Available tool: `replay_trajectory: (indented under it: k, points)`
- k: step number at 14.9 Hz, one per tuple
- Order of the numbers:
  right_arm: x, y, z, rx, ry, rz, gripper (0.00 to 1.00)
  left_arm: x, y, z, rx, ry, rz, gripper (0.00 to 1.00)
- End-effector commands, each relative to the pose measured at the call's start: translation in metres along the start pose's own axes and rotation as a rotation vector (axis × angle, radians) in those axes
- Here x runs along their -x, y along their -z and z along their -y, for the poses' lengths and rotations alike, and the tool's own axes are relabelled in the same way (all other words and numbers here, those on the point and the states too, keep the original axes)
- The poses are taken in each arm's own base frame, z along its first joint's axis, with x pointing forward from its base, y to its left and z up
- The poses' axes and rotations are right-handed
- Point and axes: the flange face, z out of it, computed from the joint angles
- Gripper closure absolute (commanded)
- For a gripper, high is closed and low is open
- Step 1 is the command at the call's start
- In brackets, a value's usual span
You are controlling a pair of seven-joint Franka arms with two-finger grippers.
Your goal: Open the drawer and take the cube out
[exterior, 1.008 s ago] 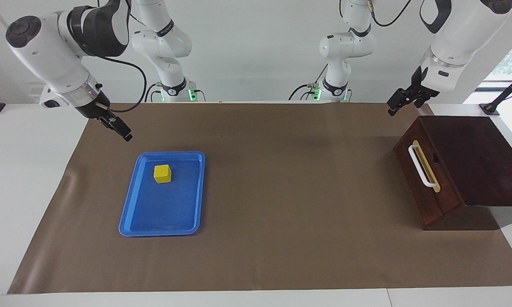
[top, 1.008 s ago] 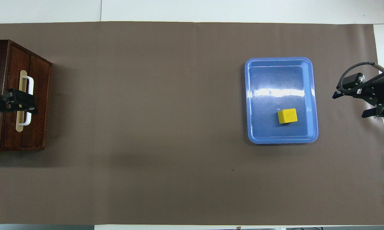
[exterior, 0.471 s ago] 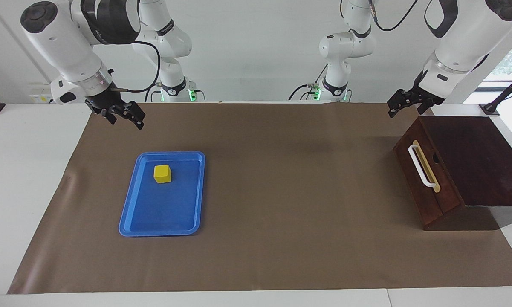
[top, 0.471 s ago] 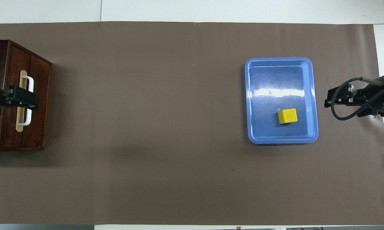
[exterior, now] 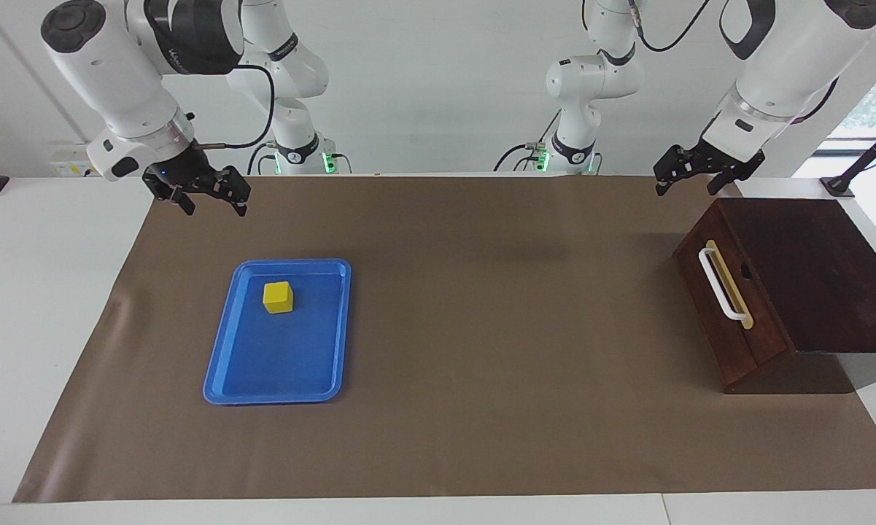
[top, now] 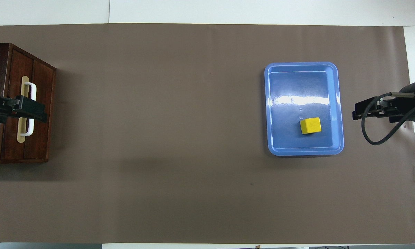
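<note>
task looks done: drawer [exterior: 729, 302] shut, cube [exterior: 278, 297] out.
cube rests in the blue tray [exterior: 262, 390] toward the right arm's end; left gripper [exterior: 689, 173] and right gripper [exterior: 208, 197] hang spread and empty.

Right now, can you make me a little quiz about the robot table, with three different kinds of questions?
1. True or false: the cube lies in the blue tray.
2. The drawer is: A) pulled out, B) closed, C) off the cabinet.
3. Fill in: the left gripper hangs in the air above the cabinet's handle, while the right gripper hangs in the air near the ____.

Key: 1 true. 2 B. 3 tray.
</note>
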Motion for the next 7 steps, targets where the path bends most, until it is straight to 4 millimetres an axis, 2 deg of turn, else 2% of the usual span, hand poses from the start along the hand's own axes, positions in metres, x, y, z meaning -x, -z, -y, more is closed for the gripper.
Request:
replay_trajectory:
  k: [1,4,6,7]
  points:
    - [-0.002,0.011,-0.003,0.030,0.030,-0.010,0.00,0.000,0.006,-0.011,0.000,-0.043,0.001,0.00]
    - [-0.002,0.012,-0.002,0.038,0.044,-0.010,0.00,-0.001,0.006,-0.009,-0.012,-0.049,-0.004,0.00]
    - [-0.001,0.011,0.011,0.065,0.103,-0.008,0.00,0.000,0.008,-0.009,-0.014,-0.049,-0.007,0.00]
    - [-0.001,0.011,0.010,0.082,0.130,-0.008,0.00,0.000,0.008,-0.009,-0.014,-0.049,-0.006,0.00]
